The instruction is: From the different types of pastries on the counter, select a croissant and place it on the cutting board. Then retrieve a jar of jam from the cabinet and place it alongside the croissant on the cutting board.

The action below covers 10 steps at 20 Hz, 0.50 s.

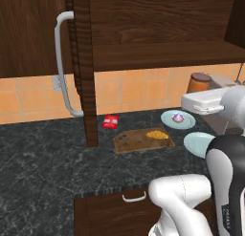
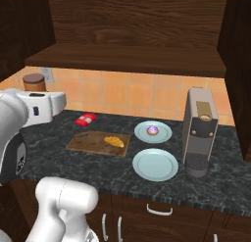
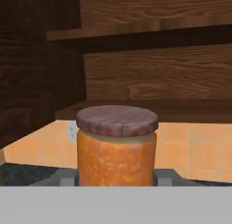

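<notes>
My gripper (image 3: 117, 178) is shut on the jar of jam (image 3: 117, 148), whose orange-brown glass and dull brown lid sit between the two fingertips (image 3: 68, 177). The jar (image 1: 200, 82) hangs in the air above the black counter (image 1: 43, 163), right of the cutting board (image 1: 136, 142) and below the cabinet (image 1: 162, 53) shelf. In the right base view the jar (image 2: 34, 82) sits at the far left, above my white hand. The golden croissant (image 1: 157, 134) lies on the right part of the brown board (image 2: 88, 142). The cabinet door (image 1: 83, 63) stands open, edge-on.
A pink-topped pastry (image 2: 153, 131) rests on a pale-blue plate (image 2: 164, 135); a second, bare plate (image 2: 155, 164) lies nearer. A grey coffee machine (image 2: 200, 131) stands at the right. A red packet (image 2: 86, 119) lies behind the board. The door's grey handle (image 1: 64, 63) juts out left.
</notes>
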Available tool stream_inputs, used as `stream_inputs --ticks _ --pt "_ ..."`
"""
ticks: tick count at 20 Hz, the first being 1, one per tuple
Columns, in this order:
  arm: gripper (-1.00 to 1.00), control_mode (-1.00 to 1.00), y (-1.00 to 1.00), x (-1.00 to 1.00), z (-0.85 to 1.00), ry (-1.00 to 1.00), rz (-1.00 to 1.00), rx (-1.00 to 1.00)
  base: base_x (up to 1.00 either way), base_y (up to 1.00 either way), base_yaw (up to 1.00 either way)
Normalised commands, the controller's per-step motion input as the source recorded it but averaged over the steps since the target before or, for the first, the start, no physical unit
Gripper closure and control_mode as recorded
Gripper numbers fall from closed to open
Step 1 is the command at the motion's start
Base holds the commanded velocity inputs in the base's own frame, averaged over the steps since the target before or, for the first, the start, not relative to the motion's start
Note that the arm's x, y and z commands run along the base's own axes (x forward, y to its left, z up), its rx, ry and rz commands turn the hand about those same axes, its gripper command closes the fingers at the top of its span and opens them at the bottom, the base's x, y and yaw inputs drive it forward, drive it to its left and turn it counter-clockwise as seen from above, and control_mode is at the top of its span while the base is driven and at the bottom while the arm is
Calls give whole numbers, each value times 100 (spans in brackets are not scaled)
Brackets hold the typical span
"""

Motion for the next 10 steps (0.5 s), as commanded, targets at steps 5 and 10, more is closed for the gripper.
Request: stream_inputs --ticks 5,10 --pt "100 -100 2 -15 -100 -14 -50 -9 0 0 0" --pt "100 -100 -1 0 -100 -38 -47 -17 0 0 0"
